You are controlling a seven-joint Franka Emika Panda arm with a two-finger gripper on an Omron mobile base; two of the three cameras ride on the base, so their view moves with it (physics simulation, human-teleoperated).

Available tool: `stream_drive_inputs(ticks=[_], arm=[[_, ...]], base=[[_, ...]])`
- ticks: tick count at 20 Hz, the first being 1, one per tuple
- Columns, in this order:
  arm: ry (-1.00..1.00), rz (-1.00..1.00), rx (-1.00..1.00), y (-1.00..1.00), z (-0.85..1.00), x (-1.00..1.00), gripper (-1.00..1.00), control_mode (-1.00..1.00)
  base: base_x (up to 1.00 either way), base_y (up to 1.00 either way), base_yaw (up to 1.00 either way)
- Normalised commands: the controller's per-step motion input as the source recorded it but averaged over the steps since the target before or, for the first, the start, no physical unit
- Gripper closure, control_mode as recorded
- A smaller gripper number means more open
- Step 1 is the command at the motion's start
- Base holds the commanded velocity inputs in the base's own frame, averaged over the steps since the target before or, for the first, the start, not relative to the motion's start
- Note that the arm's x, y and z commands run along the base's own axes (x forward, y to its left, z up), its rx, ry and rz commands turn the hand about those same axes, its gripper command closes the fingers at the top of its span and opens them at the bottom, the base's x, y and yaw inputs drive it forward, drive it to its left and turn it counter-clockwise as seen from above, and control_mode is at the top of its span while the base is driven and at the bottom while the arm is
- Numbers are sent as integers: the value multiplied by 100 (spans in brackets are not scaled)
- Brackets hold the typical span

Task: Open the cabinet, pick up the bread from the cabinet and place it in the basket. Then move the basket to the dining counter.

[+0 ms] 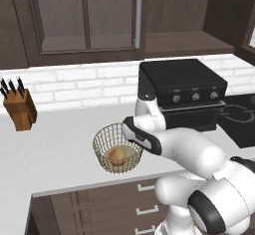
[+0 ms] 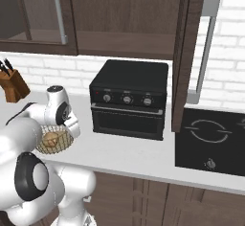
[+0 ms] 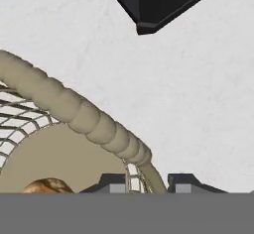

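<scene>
The wire basket point(image 1: 101, 148) stands on the grey worktop with the golden-brown bread point(image 1: 117, 155) lying on its beige base. From the right, my gripper point(image 3: 146, 184) reaches down over the basket's near-right rim point(image 3: 74, 110). One fingertip is inside the mesh wall and the other outside, shut on it. From the right base, the basket point(image 2: 66, 144) and bread point(image 2: 51, 138) sit just under the hand. The dark cabinet point(image 1: 89, 20) hangs above, and one door point(image 2: 189, 52) to the right stands open edge-on. The dining counter is out of view.
A black toaster oven point(image 1: 182, 92) stands right behind the basket, close to the hand. A knife block point(image 1: 20, 107) is at the far left and a black cooktop point(image 1: 241, 122) at the right. Brown drawers point(image 1: 144, 204) run below the worktop's front edge.
</scene>
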Motion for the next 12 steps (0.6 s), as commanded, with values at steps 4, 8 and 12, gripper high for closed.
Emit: stream_drive_inputs(ticks=[4,8,12], arm=[[0,-8,2,0,53,-33,100,-100],[0,-15,2,-1,79,-39,100,-100],[0,-21,3,-9,81,-34,100,-100]], base=[[0,0,0],[0,0,0],[0,0,0]])
